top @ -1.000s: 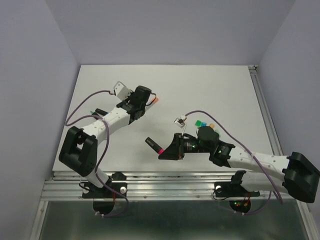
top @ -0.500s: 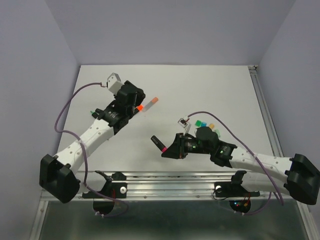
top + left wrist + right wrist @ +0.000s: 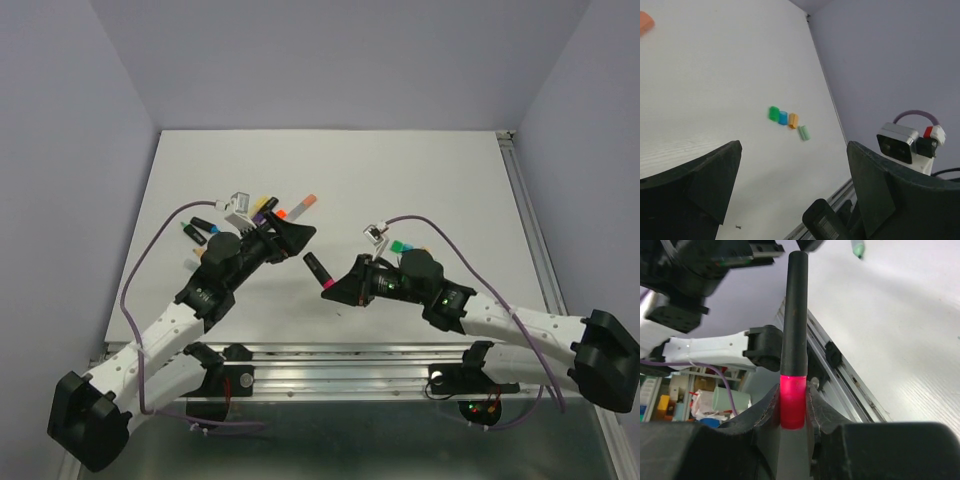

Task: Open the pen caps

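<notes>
The right gripper has its jaws pressed tight on a black pen, pinching it at the pink cap. The black barrel sticks straight out past the fingertips and points toward the left gripper. The left jaws are spread wide with nothing between them. They face the free end of that pen, near it but apart

In the left wrist view, four loose caps show well ahead of the left jaws, between the two fingers. They lie in a short row on the white counter: a green cap, a blue cap, an orange cap and a mint cap. The first three sit tight together and the mint one is just beside them. From above, this row lies behind the right jaws, close to that wrist

Behind the left jaws more pens lie on the counter: an orange-tipped pen, a cluster with yellow and purple ends, and a green-tipped pen further back beside the arm. Well ahead of the right jaws, a mint pen tip rests on the counter

To the right of the left jaws is the other wrist's grey camera, with a red and white tag beside it. Any print on either is too small to read, and no writing can be made out on the held pen
</notes>
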`<action>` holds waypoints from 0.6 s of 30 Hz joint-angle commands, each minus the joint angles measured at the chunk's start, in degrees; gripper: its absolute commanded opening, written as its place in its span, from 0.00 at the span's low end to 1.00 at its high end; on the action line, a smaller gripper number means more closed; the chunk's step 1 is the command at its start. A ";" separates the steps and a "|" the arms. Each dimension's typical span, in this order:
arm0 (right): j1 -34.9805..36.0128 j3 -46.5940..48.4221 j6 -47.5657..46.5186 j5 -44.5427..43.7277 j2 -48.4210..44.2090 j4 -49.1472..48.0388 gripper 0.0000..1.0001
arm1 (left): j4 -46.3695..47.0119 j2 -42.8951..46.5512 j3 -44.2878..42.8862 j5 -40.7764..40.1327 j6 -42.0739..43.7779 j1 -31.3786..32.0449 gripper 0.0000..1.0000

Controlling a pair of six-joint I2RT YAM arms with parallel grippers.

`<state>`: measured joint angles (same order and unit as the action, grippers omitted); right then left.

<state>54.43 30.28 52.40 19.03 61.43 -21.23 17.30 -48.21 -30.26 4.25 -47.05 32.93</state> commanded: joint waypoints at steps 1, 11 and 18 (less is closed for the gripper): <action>-0.12 3.73 2.44 0.57 1.41 -11.36 0.01 | 16.95 1.10 3.88 12.34 -3.83 0.38 0.99; -0.21 6.02 5.52 -1.18 6.33 -16.38 0.01 | 29.72 0.39 9.16 14.56 -8.67 3.19 0.99; -0.38 5.75 6.84 -5.75 7.13 -19.11 0.01 | 31.74 1.27 10.22 15.26 -10.78 3.72 0.84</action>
<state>54.41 32.60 58.33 16.88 68.40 -33.67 43.29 -48.14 -20.86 17.56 -56.36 36.14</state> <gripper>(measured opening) 0.271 0.868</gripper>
